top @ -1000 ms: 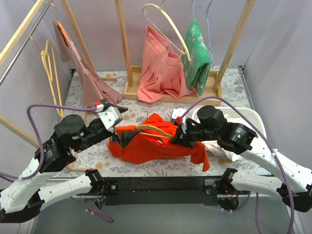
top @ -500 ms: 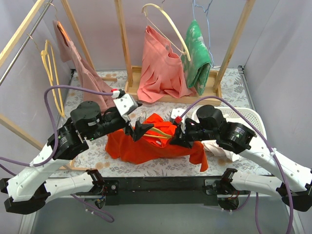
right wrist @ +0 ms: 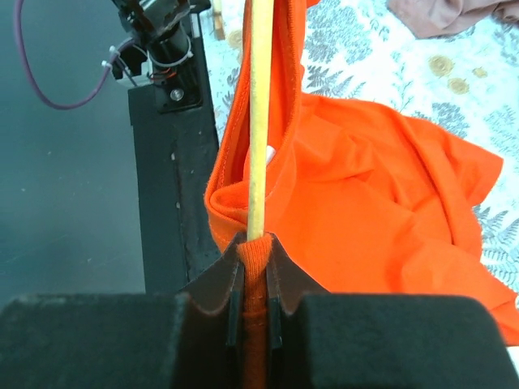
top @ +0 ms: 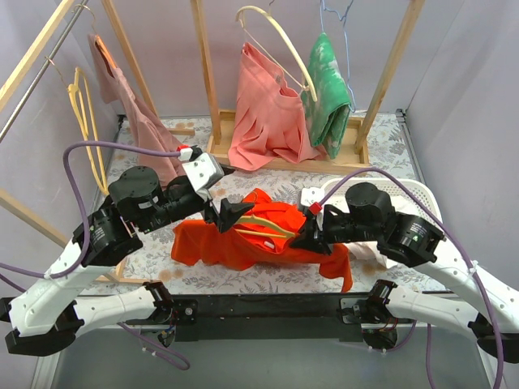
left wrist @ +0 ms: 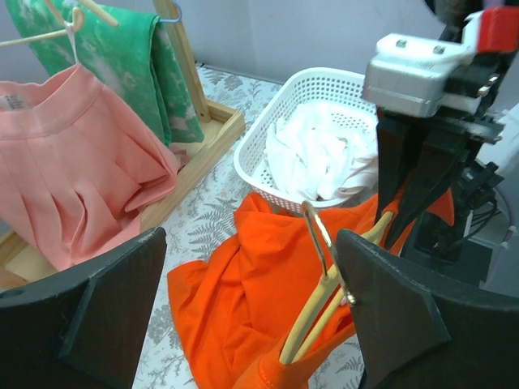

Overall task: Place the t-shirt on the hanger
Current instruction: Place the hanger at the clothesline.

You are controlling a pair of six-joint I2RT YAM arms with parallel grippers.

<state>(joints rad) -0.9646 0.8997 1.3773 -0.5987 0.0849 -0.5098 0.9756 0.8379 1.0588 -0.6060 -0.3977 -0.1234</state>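
Between the two grippers, above the worktop: hanger, slim, pale yellow. Long axis running from left gripper across to right gripper, sloping slightly down toward the right one. Metal hook at the left-gripper end, pointing up. In left wrist view, hook standing between that gripper's fingers, no contact visible. Left gripper spread wide, holding nothing. Right gripper narrow, pinched on t-shirt fabric at the hanger's far arm tip. In right wrist view, yellow arm running straight out from the pinch, orange fabric bunched between the fingers. T-shirt bright red-orange, plain, crumpled, draped partly over hanger. Bulk hanging below and between both grippers, lower folds down on worktop, one corner trailing beneath right gripper. Just behind right gripper: white basket holding white cloth. Farther beyond both grippers: salmon-pink garment and green garment hanging on wooden rack.
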